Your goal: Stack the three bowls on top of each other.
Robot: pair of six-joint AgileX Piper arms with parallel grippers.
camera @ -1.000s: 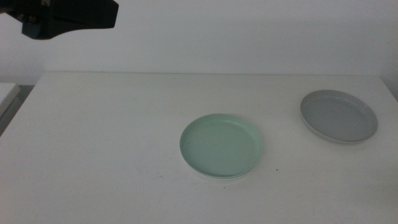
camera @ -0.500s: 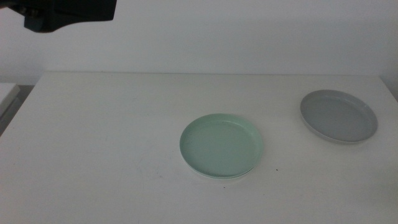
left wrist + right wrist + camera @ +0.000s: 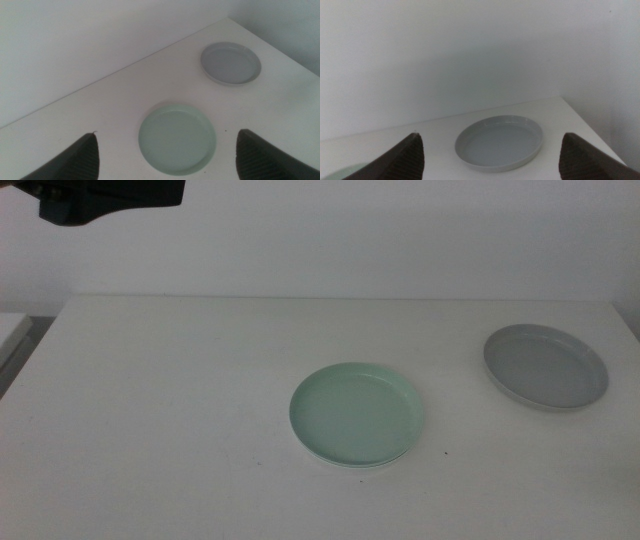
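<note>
The mint green bowl [image 3: 355, 415] sits at the table's middle; a thin white rim [image 3: 352, 467] shows under its near edge, the white bowl beneath it. The grey bowl [image 3: 545, 367] lies alone at the right. My left gripper [image 3: 167, 132] is open and empty, high above the table; its wrist view looks down on the green bowl [image 3: 177, 139] and the grey bowl [image 3: 231, 63]. Its dark body [image 3: 110, 198] shows at the top left of the middle view. My right gripper [image 3: 491, 134] is open and empty, facing the grey bowl [image 3: 499, 142] from a distance.
The white table [image 3: 170, 400] ends at a pale wall behind. Its right edge runs close to the grey bowl. A lower surface [image 3: 12, 330] shows past the table's left edge.
The left arm's dark body has risen a little toward the top of the middle view. The bowls have not moved.
</note>
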